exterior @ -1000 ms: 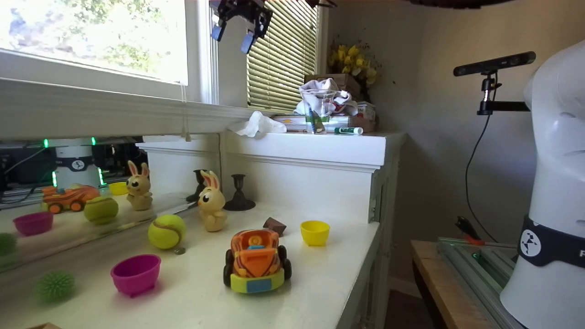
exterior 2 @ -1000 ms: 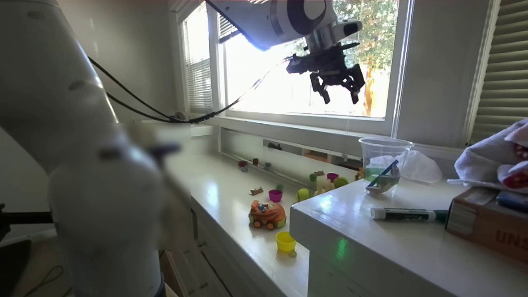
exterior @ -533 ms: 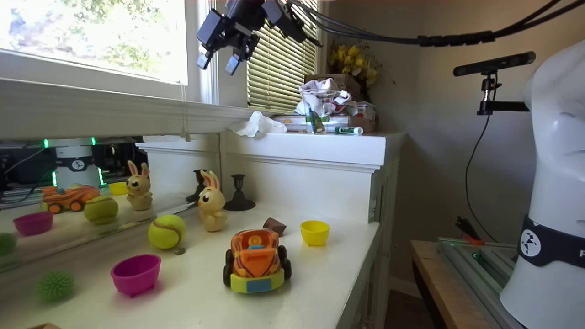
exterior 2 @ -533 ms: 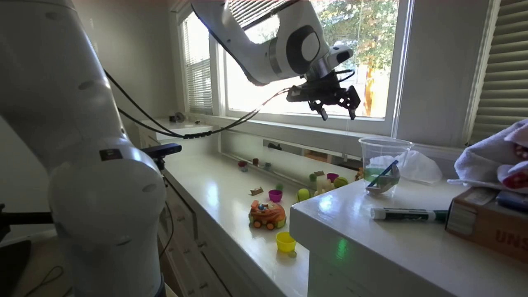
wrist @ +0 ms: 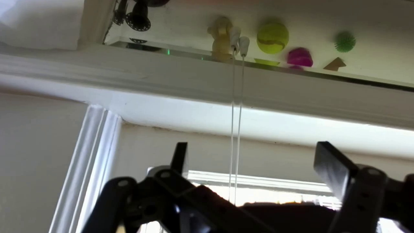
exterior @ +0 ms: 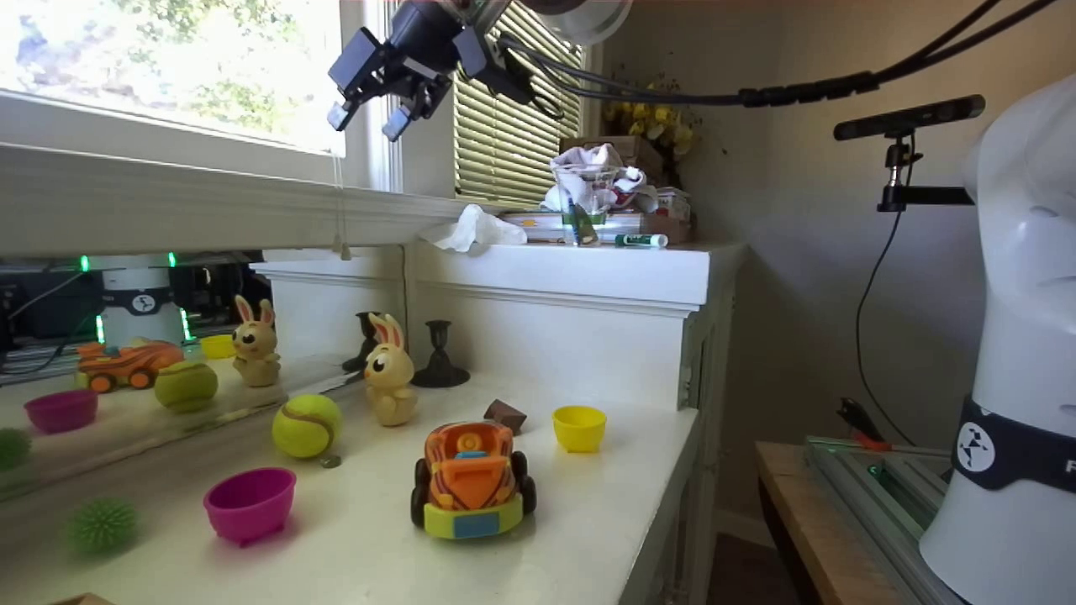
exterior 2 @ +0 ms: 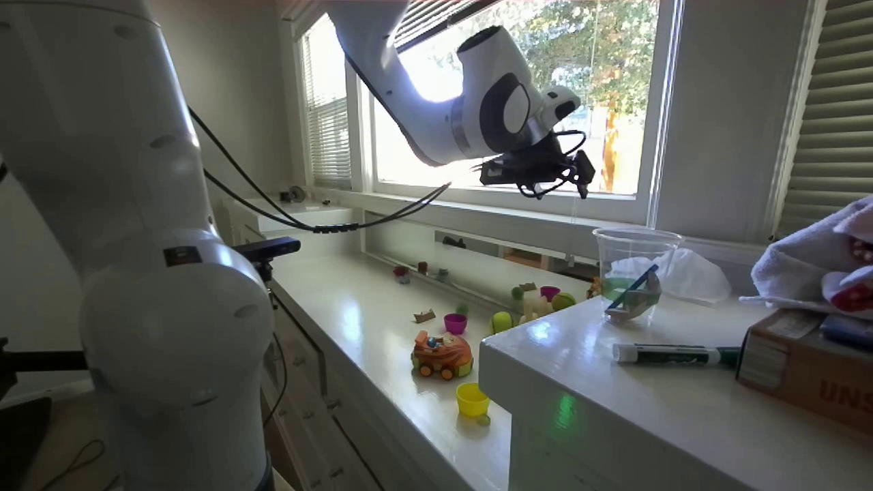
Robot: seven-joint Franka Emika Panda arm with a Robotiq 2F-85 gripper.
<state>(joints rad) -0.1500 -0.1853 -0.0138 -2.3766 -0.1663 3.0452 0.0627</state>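
Black jointed fingers (wrist: 333,168): spread wide, lower half of the wrist view.
Two thin white pull cords (wrist: 239,136): upper to lower centre of that view, seen between the fingers; whether they touch, I cannot tell.
Black gripper (exterior: 366,120): upper left of an exterior view.
Fuzzy yellow-green tennis ball (exterior: 307,427): lower left there, near the cream plastic rabbit with pink ears (exterior: 392,382).

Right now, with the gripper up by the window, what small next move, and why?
I'd perhaps shift the open gripper slightly sideways to centre the hanging cords between its jaws: in the wrist view they run nearer the jaw at picture left, and how far off they are is unclear.
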